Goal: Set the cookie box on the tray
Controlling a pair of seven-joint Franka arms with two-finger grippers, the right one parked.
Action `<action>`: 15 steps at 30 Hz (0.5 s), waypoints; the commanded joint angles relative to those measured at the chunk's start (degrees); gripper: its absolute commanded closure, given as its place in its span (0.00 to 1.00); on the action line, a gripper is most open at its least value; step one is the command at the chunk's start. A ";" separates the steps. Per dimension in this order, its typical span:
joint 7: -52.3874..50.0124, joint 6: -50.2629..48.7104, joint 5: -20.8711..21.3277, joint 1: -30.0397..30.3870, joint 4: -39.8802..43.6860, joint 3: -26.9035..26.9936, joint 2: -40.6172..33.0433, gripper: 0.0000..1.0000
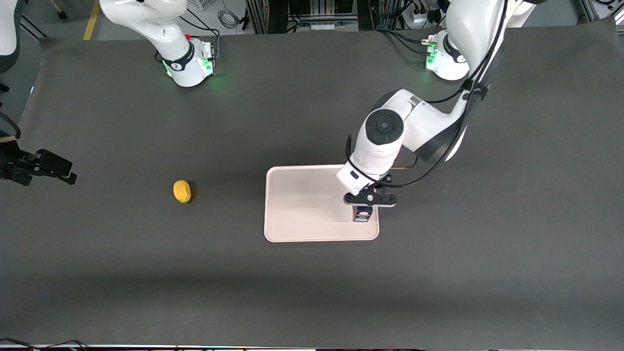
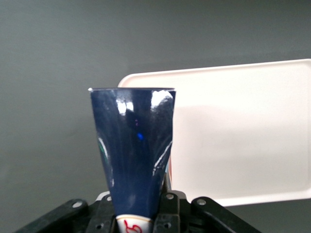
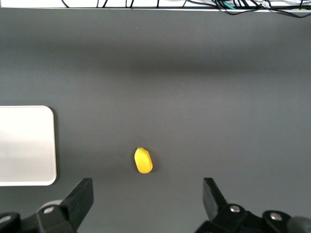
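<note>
The dark blue cookie box stands upright over the pale pink tray, near the tray's corner closest to the front camera on the working arm's side. My left gripper is directly above it, shut on the box. In the left wrist view the cookie box runs out from between the black fingers, with its end over the tray's edge. Whether the box touches the tray floor cannot be told.
A small yellow rounded object lies on the dark table toward the parked arm's end, about level with the tray. It also shows in the right wrist view as the yellow object, beside the tray corner.
</note>
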 commanded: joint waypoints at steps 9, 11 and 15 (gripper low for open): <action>-3.03 6.67 1.98 -0.80 -2.93 0.64 4.54 0.77; -3.21 6.76 1.98 -0.80 -2.93 0.90 4.98 0.77; -3.74 6.76 1.98 -1.24 -2.93 1.51 5.77 0.76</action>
